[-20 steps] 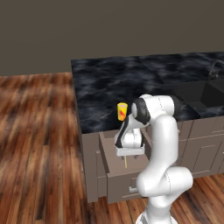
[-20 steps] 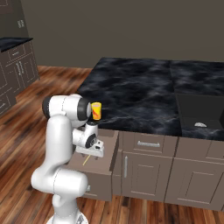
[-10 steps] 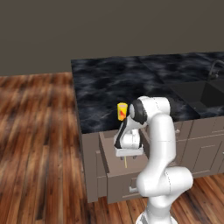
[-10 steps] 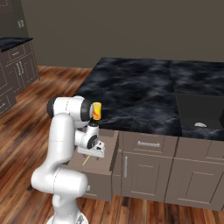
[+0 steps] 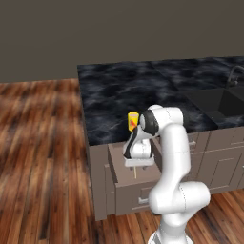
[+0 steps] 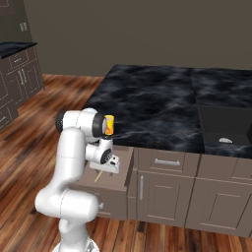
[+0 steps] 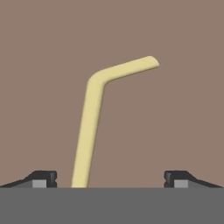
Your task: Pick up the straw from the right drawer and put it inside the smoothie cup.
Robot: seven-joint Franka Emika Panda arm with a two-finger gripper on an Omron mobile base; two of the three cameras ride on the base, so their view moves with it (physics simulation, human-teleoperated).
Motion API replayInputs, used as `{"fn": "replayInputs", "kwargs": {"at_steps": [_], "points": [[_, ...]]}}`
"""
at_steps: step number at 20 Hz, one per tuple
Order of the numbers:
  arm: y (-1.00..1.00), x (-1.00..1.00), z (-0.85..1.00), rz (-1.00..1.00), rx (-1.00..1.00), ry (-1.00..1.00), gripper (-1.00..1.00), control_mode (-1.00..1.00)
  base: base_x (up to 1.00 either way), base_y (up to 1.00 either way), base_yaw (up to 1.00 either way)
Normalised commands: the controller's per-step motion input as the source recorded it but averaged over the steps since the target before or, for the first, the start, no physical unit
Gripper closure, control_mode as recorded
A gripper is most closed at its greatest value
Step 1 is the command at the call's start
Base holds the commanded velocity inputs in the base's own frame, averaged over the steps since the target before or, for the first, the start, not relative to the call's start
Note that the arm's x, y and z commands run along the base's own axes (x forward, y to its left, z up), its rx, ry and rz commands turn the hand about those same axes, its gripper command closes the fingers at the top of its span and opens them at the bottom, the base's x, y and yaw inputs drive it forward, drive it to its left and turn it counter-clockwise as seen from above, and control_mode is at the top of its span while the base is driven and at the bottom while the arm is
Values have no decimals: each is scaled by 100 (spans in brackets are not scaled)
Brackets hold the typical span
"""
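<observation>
Gripper (image 7: 110,178) spread wide, gripping nothing, low inside right drawer (image 5: 125,183). Straw (image 7: 94,116) between tips, off-centre, lower end cut off.

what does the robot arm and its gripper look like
The arm is glossy white, built of thick rounded segments with dark bands at the joints. It ends in a boxy white hand carrying the gripper, whose two small fingertips are dark with grey inner faces. No cables or markings can be made out.

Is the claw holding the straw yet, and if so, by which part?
Nothing is held. In the hand view the claw is open, its fingertips wide apart on either side of the straw, which lies on the floor of the right drawer.
</observation>
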Motion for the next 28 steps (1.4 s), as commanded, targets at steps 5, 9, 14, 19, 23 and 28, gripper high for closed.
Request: {"fn": "replayInputs", "kwargs": {"at_steps": [5, 9, 14, 19, 23, 28], "points": [[0, -13, -28, -2, 0, 0, 100, -100, 0, 0, 0], [0, -45, -28, -4, 0, 0, 100, -100, 0, 0, 0], [0, -69, -37, -7, 0, 0, 100, -100, 0, 0, 0], [0, -36, -20, -6, 0, -1, 100, -100, 0, 0, 0], [0, 9, 0, 0, 0, 0, 100, -100, 0, 0, 0], [5, 2, -1, 6, 0, -1, 100, -100, 0, 0, 0]]}}
